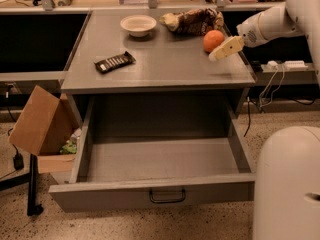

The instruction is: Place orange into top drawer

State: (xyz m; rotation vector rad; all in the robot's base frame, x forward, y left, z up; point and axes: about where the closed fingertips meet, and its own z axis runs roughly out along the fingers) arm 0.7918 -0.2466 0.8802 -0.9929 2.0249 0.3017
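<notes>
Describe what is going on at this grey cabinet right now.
A robot arm reaches in from the right, its gripper beside the orange, which sits on the cabinet top. The top drawer below is pulled open. A white bowl, a snack bag and a dark bar lie nearby.

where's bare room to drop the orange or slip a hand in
The top drawer floor is wholly bare. On the tabletop, free between the dark bar and the orange. Crowded at the back right: snack bag, orange and the pincer beside it.
</notes>
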